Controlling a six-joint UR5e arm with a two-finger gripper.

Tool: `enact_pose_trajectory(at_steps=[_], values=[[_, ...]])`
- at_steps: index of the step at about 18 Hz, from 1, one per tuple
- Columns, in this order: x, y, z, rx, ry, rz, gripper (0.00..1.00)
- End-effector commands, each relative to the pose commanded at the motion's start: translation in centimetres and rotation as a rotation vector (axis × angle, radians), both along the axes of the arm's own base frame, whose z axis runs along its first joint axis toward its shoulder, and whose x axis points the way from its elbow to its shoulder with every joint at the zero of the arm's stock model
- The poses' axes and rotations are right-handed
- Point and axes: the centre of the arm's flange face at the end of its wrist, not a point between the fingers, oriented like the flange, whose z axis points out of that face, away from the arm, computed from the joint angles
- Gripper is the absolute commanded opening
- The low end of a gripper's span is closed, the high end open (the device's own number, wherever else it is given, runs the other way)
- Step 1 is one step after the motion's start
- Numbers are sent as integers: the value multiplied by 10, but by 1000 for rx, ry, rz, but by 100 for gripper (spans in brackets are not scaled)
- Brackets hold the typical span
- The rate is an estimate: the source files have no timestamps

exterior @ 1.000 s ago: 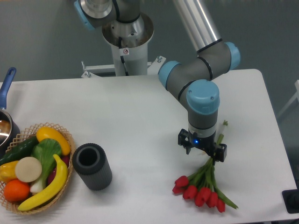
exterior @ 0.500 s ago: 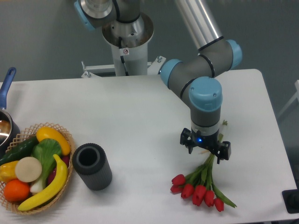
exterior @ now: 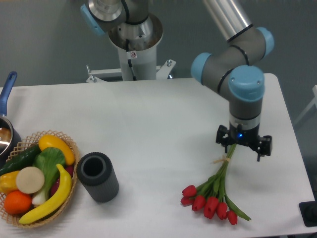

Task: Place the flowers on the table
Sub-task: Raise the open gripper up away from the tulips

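Note:
The flowers (exterior: pixel 212 201), a bunch of red tulip buds on green stems, lie flat on the white table (exterior: pixel 148 124) near its front right, buds toward the front edge. The stems run up and right, and their ends pass under my gripper (exterior: pixel 243 145). The gripper hangs over the stem ends, pointing down, with its jaws apart and nothing held between them.
A wicker basket (exterior: pixel 73 148) of fruit and vegetables sits at the front left. A dark grey cylinder cup (exterior: pixel 97 176) stands beside it. A pot with a blue handle (exterior: pixel 7 89) is at the far left edge. A black object (exterior: pixel 309 213) sits at the front right corner.
The gripper has moved right and slightly back, from the middle of the stems to their ends. The flowers have stayed where they lie on the table.

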Motion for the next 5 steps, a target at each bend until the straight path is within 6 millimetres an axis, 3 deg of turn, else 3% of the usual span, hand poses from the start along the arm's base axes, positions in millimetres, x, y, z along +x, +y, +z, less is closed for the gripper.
enact_pose_trajectory(at_steps=[5], values=[[-3, -16, -8, -14, -16, -4, 100]])
